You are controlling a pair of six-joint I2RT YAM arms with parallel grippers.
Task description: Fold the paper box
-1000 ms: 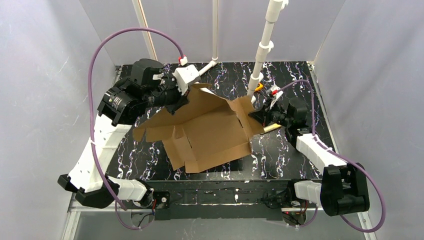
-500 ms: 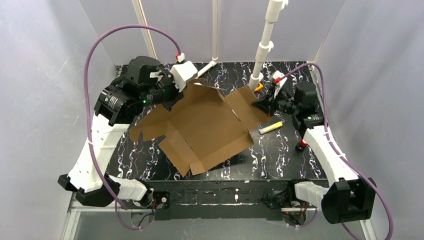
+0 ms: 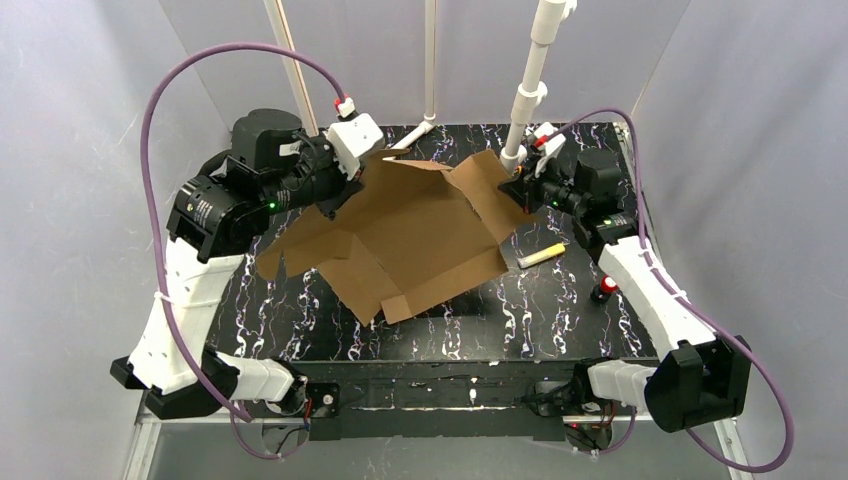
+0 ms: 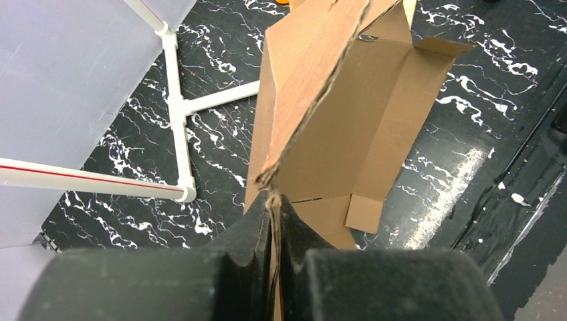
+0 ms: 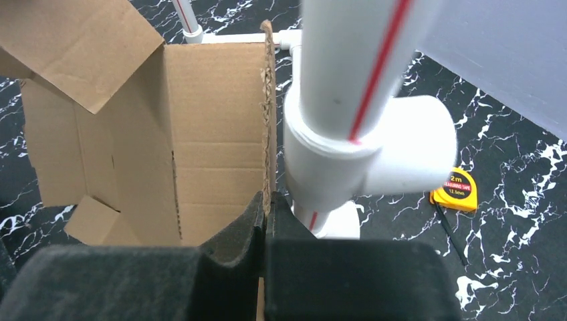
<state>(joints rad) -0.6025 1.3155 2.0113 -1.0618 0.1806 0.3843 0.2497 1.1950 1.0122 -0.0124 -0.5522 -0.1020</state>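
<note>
a lab cell: grey panel walls (image 3: 80, 150), white pipe frame (image 3: 528, 95), marbled table (image 3: 560, 310).

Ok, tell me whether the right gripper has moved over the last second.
Yes. The right gripper, shut on the paper box, has moved away from the near edge, up close to the foot of the white pipe.
</note>
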